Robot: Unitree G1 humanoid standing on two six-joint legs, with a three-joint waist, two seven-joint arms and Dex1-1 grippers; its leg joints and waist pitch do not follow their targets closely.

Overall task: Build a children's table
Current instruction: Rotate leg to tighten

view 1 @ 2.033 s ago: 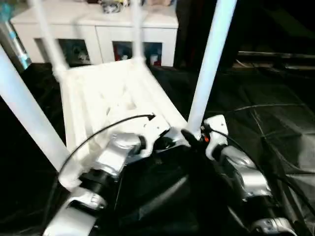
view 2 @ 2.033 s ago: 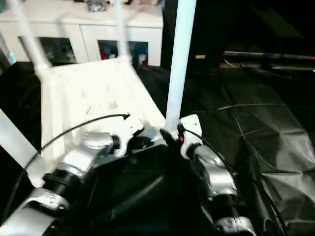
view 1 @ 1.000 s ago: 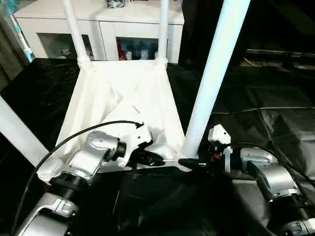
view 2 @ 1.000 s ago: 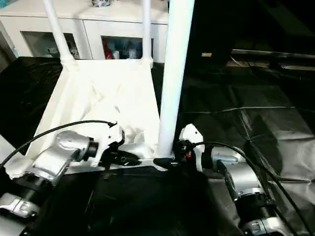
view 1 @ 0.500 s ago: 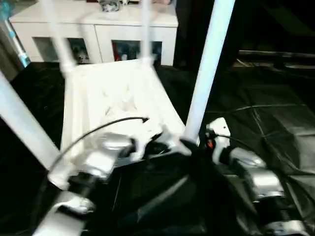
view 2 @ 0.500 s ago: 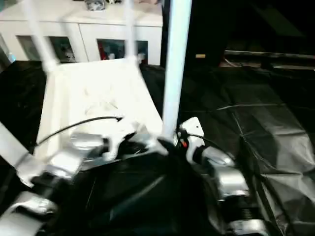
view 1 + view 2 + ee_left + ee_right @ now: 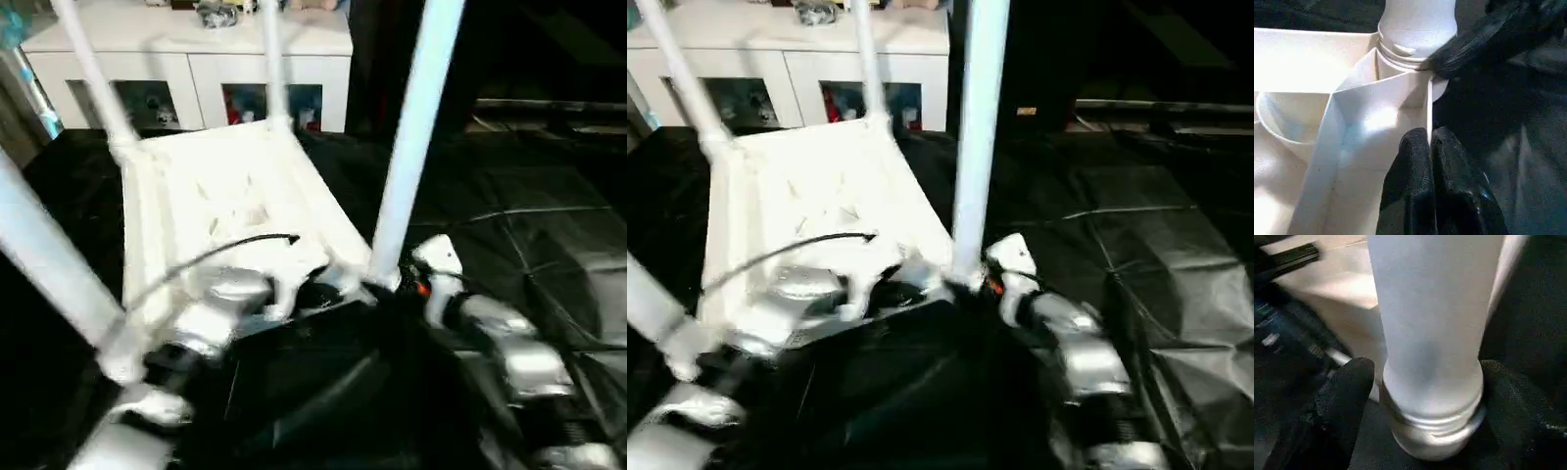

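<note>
The white children's table (image 7: pixel 225 186) lies upside down on black sheeting with its four legs pointing up. My left gripper (image 7: pixel 328 292) is shut on the thin rim wall (image 7: pixel 1428 105) at the near right corner, fingers (image 7: pixel 1415 166) pressed together over it. My right gripper (image 7: pixel 387 289) is loosening around the base of the near right leg (image 7: pixel 411 127), one black finger (image 7: pixel 1347 396) on each side of the leg (image 7: pixel 1432 342) just above its socket collar. The near left leg (image 7: pixel 49 255) and two far legs (image 7: pixel 93 73) stand in their sockets.
A white cabinet (image 7: pixel 196 69) with glass-fronted compartments stands just behind the table. Crinkled black sheeting (image 7: pixel 529 196) covers the floor to the right. A black cable (image 7: pixel 225 250) arcs over my left forearm.
The head view has barely moved, so the table looks much the same as a second ago. My left gripper keeps its hold at the near right corner, while the right one is loosening.
</note>
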